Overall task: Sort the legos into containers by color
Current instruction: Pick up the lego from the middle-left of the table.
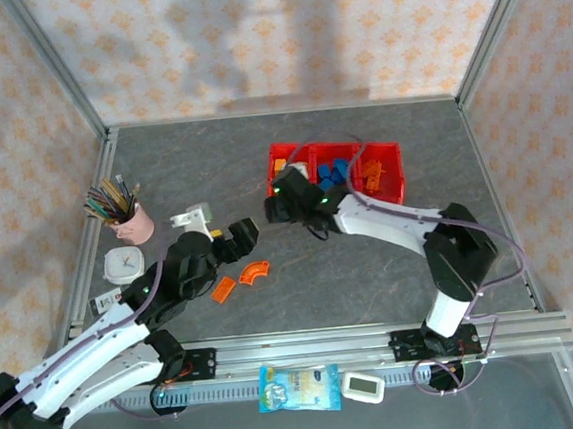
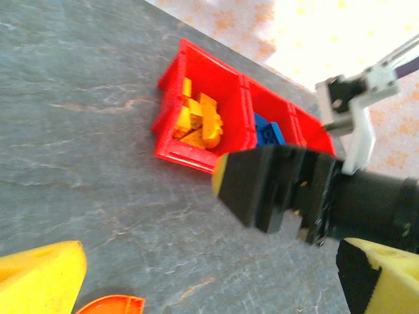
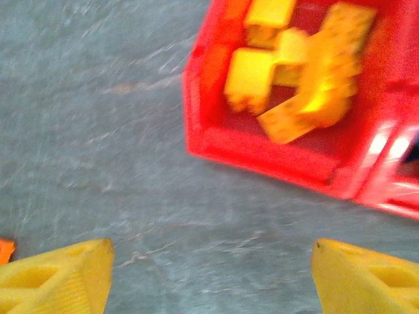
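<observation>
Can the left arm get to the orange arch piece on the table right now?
Probably yes: the orange arch lies in the open close to the open left gripper, nothing between them.

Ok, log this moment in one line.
right gripper: open, empty, beside the bin of yellow bricks | left gripper: open, empty, near two orange bricks loose on the table

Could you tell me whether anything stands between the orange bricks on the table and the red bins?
Yes: the right arm stretches across between the orange bricks and the red bins, with the right gripper open near the bins' left end.
</observation>
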`<act>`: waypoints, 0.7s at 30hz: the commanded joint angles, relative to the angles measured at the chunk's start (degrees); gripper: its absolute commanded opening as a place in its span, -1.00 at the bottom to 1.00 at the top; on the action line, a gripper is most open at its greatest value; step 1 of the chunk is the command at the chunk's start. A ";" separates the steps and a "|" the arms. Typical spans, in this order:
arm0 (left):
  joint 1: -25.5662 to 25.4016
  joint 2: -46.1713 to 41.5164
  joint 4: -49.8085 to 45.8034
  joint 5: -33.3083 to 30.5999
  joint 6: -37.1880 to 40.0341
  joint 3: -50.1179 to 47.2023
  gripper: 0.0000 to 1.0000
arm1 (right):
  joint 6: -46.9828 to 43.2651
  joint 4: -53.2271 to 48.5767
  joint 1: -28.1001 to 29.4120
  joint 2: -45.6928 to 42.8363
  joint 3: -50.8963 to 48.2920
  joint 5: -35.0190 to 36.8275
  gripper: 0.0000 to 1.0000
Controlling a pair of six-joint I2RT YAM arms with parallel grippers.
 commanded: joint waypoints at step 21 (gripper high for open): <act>0.88 -20.02 -31.79 -18.38 -15.57 4.24 0.98 | -6.51 -1.81 14.12 26.95 26.05 -4.41 0.50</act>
